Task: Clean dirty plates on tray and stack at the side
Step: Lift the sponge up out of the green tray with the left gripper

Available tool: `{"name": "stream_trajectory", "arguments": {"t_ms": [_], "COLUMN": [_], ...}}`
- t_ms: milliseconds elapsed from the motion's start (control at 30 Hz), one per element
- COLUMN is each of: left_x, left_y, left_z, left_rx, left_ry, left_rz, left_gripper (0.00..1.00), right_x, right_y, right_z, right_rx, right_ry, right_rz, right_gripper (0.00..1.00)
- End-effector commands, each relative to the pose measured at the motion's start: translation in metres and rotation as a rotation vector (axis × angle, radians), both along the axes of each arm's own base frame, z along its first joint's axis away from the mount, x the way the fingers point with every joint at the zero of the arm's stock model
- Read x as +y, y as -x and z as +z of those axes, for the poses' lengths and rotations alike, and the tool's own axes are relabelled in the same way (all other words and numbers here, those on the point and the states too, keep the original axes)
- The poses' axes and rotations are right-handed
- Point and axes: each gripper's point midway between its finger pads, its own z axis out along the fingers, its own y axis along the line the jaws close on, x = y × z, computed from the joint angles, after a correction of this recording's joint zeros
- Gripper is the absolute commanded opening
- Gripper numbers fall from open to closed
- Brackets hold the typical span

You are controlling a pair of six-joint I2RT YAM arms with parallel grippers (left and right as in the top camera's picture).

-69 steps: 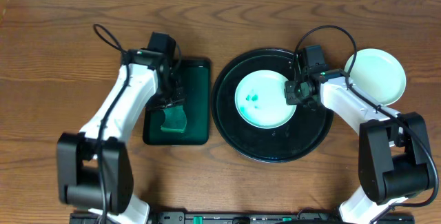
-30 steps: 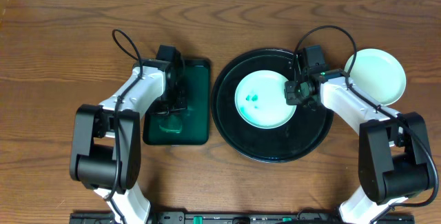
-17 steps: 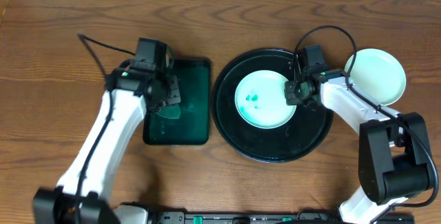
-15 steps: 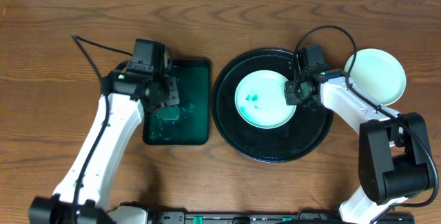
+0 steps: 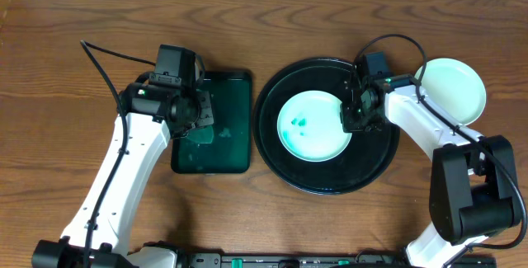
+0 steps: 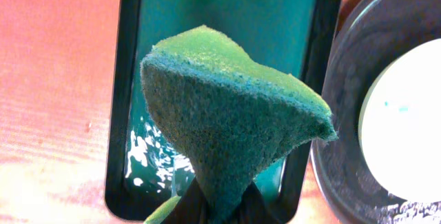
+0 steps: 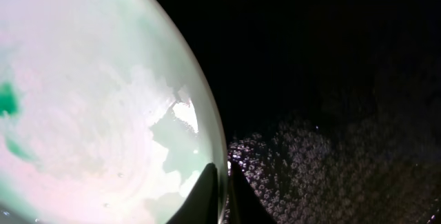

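A white plate [image 5: 312,126] with small teal smears [image 5: 299,123] lies in the round black tray [image 5: 326,184]. My right gripper [image 5: 351,118] is shut on this plate's right rim; in the right wrist view the fingertips [image 7: 222,182] pinch the plate [image 7: 89,100] edge over the wet tray [image 7: 331,79]. A second plate [image 5: 450,91] sits on the table right of the tray. My left gripper [image 5: 196,113] hovers over the green tray, shut on a green sponge [image 6: 227,114] that hangs below the left gripper [image 6: 220,207].
A rectangular dark green tray [image 5: 235,148] with wet patches [image 6: 148,158] sits left of the black tray. The black tray's rim [image 6: 344,162] and the plate [image 6: 413,127] show at the right of the left wrist view. Bare wooden table surrounds everything.
The left arm lifted the sponge off the green tray and swung its elbow outward. The right gripper turned and slid the smeared plate slightly toward front-left.
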Motion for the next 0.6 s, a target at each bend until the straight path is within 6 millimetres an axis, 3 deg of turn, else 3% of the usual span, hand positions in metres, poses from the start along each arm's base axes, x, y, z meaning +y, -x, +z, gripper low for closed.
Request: {"name": "stream_trajectory", "arguments": {"t_ms": [0, 267, 567], "left_x": [-0.001, 0.0, -0.004], "left_y": [-0.013, -0.028, -0.036], "left_z": [0.021, 0.037, 0.037], "left_rx": [-0.027, 0.146, 0.146], "left_ry": [-0.004, -0.054, -0.035], "left_rz": [0.015, 0.037, 0.044], "left_gripper": [0.07, 0.07, 0.07], "right_x": [0.006, 0.007, 0.006], "right_y": [-0.007, -0.008, -0.008], "right_z": [0.011, 0.011, 0.011], "right_rx": [-0.028, -0.036, -0.034], "right_ry": [-0.027, -0.028, -0.028], "right_rz": [0.004, 0.004, 0.004], "right_gripper": [0.09, 0.09, 0.02]}}
